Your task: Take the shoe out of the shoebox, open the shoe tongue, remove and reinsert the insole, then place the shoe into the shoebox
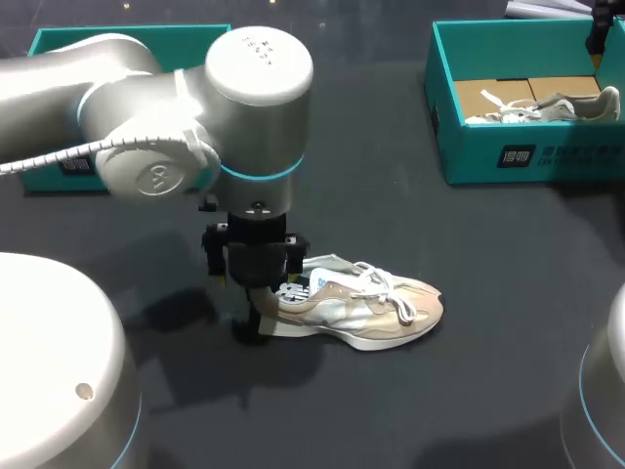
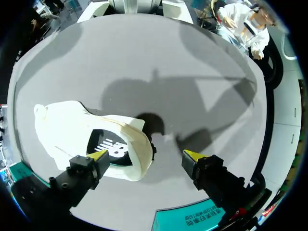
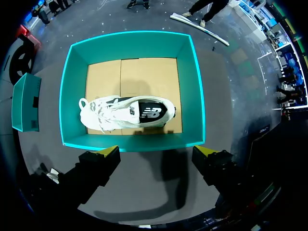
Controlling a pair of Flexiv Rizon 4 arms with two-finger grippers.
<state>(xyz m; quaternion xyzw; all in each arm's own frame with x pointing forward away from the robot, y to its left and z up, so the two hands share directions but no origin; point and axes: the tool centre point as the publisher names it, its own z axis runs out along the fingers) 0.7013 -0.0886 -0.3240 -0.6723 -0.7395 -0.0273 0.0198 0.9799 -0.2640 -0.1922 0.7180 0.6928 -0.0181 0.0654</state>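
The shoe [image 1: 366,308] is out of the box, resting on its sole about the middle of the table [image 1: 469,391], toe to the right and heel to the left. Its dark insole [image 2: 109,149] shows through the opening and looks to be seated flat. The left gripper [image 2: 146,155] hangs right over the heel, fingers spread wide and holding nothing. One fingertip [image 2: 99,155] is above the heel end of the opening, and the other is out over bare table past the heel. I cannot tell whether the first tip touches the shoe.

The step in hand looks to me like moving the opened left gripper away from the shoe, leaving the insole in it. To do it well, I'd want the inner finger to stay clear of the collar and not catch the insole's back edge. Closing from this width would likely pinch the heel wall along with it. Nothing pins the shoe down and it looks light, so a clear move up and back from the heel seems wiser than a brush against it, which might shift the whole shoe.

At the far right stands the teal shoebox [image 1: 508,156] with a second shoe [image 1: 552,106] lying in it. The right gripper [image 3: 158,151] hangs above one long wall of it, fingers apart and empty, well away from the shoe on the table. Another teal box [image 1: 39,174] sits at the far left.
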